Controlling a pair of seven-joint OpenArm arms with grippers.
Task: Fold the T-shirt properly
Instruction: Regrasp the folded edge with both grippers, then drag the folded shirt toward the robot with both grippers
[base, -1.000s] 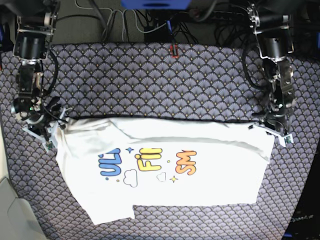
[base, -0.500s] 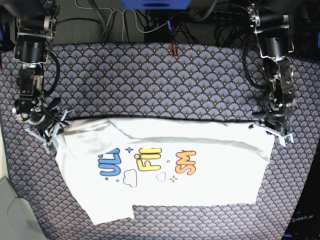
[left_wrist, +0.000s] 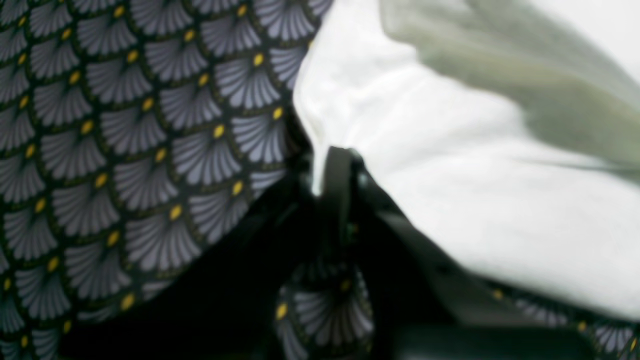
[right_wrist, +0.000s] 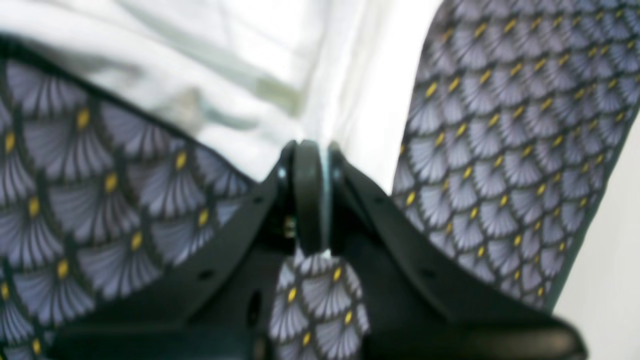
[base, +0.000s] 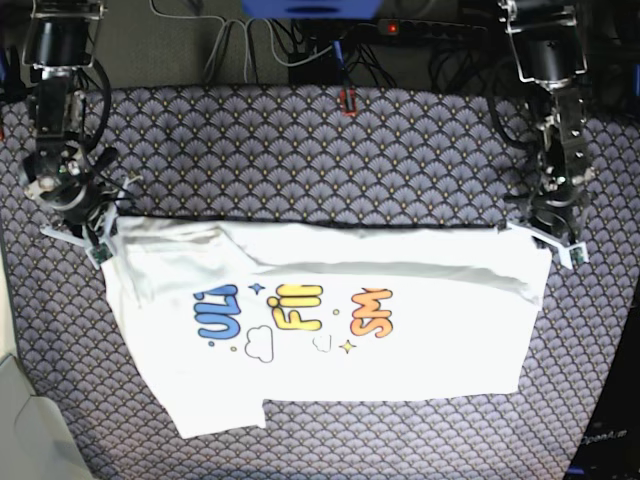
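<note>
Patterned cloth (base: 300, 150) bears T-shirt (base: 400, 370), hands pinching corners.

Base view looks straight down; both wrist views sit close, sharing the T-shirt (base: 330, 320).

"UL", "FI", "SM" on T-shirt (base: 330, 350)

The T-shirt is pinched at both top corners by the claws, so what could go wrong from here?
The right claw grips only a thin edge of the T-shirt, so the cloth might slip out. The left claw also holds just a corner. If one side drops, or the arms move unevenly, the wrinkled fold along the top could skew.
</note>
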